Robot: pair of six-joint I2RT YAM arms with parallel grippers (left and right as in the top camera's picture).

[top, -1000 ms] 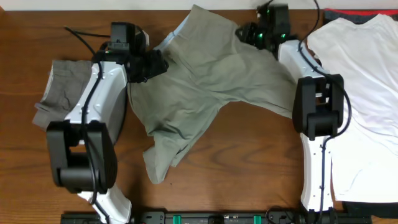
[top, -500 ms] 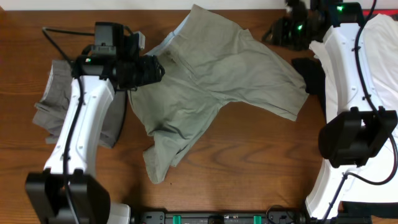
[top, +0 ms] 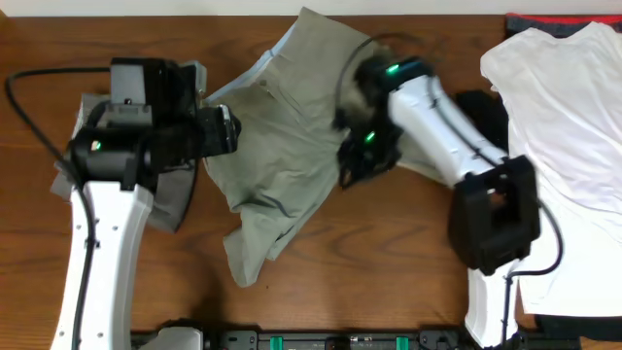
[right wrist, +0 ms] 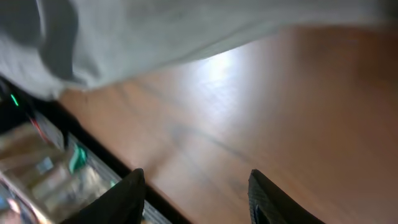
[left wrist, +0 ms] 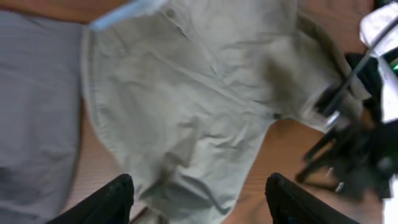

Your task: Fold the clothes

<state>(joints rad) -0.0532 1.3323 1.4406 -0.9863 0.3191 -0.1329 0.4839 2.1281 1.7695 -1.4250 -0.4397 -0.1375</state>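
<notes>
The khaki-beige trousers (top: 292, 126) lie crumpled across the middle of the table, one leg trailing toward the front; they fill the left wrist view (left wrist: 186, 106). Grey trousers (top: 87, 160) lie at the left, partly under my left arm, and show in the left wrist view (left wrist: 31, 106). A white T-shirt (top: 573, 126) lies at the right. My left gripper (left wrist: 199, 199) is open and empty above the khaki trousers' left part. My right gripper (right wrist: 196, 193) is open and empty over bare wood by the khaki edge (right wrist: 155, 31), seen overhead (top: 355, 160) at the trousers' right side.
The wooden table (top: 389, 253) shows bare in front of the trousers. A dark red and grey garment (top: 544, 19) peeks out behind the T-shirt at the back right. A black rail with green parts (top: 321, 340) runs along the front edge.
My right arm swung from the back right corner down and left onto the khaki trousers' right side. My left arm raised and drew back left. The trousers' right part is now covered.
</notes>
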